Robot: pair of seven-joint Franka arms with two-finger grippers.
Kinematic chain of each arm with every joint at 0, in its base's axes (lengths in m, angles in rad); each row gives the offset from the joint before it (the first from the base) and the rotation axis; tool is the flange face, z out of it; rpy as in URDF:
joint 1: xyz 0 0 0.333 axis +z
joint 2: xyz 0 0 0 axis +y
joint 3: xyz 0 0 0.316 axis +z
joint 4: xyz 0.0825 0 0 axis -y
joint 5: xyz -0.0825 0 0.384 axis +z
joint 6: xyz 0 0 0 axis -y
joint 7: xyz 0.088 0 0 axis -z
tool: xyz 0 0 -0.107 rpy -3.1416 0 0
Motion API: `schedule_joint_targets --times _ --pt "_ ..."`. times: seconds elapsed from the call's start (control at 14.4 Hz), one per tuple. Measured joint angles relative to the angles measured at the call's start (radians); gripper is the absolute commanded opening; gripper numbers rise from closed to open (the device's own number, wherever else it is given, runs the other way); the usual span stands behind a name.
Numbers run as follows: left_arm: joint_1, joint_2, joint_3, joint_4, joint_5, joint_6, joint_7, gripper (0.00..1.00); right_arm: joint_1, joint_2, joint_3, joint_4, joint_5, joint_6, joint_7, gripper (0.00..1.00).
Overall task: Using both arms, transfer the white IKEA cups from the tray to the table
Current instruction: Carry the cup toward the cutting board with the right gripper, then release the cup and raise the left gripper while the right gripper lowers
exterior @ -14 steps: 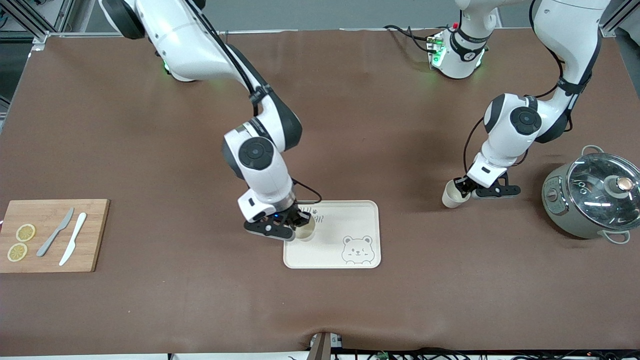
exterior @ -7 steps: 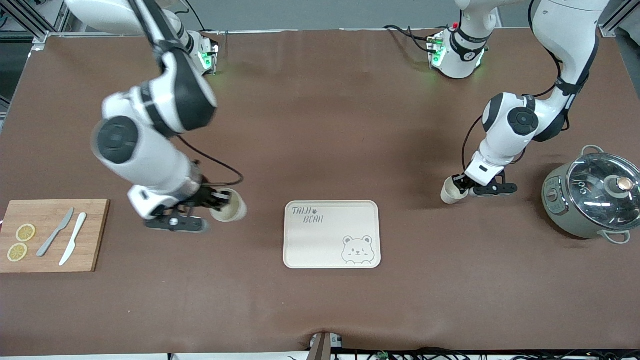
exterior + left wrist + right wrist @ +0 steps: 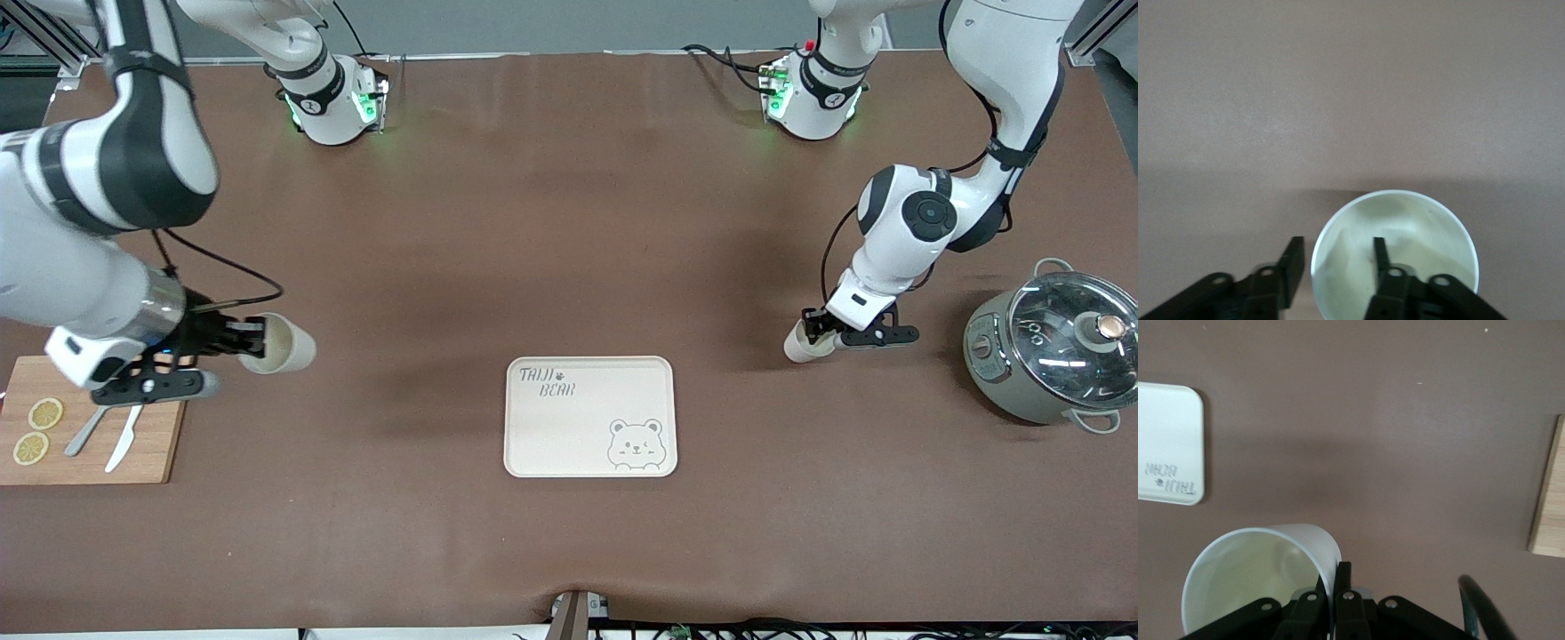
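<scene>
One white cup (image 3: 797,347) stands on the brown table between the bear-printed tray (image 3: 587,444) and the pot. My left gripper (image 3: 813,333) is open astride its rim. In the left wrist view, one finger is outside and one inside this cup (image 3: 1405,227), and the left gripper (image 3: 1336,257) does not touch the wall. The other white cup (image 3: 283,345) hangs tilted in the air. My right gripper (image 3: 252,342) is shut on its wall, over the table beside the cutting board. The right wrist view shows the right gripper (image 3: 1336,570) pinching that cup (image 3: 1251,577).
A grey-green pot (image 3: 1053,347) with a glass lid stands at the left arm's end. A wooden cutting board (image 3: 164,444) at the right arm's end carries two knives (image 3: 124,440) and lemon slices (image 3: 40,427). The tray (image 3: 1168,447) has nothing on it.
The right arm has swung its cup off the tray and toward the cutting board. The left gripper has opened around the rim of its cup.
</scene>
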Motion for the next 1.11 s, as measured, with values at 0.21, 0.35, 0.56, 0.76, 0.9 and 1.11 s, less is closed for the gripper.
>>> schedule_joint_targets --times 0.21,0.35,0.56,0.76,0.9,1.11 --pt "0.0 0.0 0.001 0.0 0.0 0.0 0.0 1.0 -0.08 0.0 0.0 -0.07 0.003 0.049 -0.153 0.0" --pt "0.0 -0.002 0.003 0.0 0.0 -0.007 0.0 1.0 -0.116 0.001 0.0 -0.132 0.004 0.116 -0.239 0.0" --pt "0.001 -0.022 0.009 0.007 0.0 -0.066 0.003 1.0 -0.135 0.001 0.0 -0.228 0.005 0.259 -0.301 0.0" --pt "0.001 -0.073 0.015 0.016 0.0 -0.152 0.013 1.0 -0.141 0.003 0.0 -0.345 0.006 0.454 -0.357 0.0" --pt "0.001 -0.108 0.021 0.024 -0.006 -0.2 0.016 1.0 -0.142 0.008 0.001 -0.405 0.006 0.561 -0.366 0.0" --pt "0.0 -0.141 0.021 0.079 -0.091 -0.308 0.087 1.0 -0.142 0.034 0.005 -0.457 0.006 0.66 -0.367 0.0"
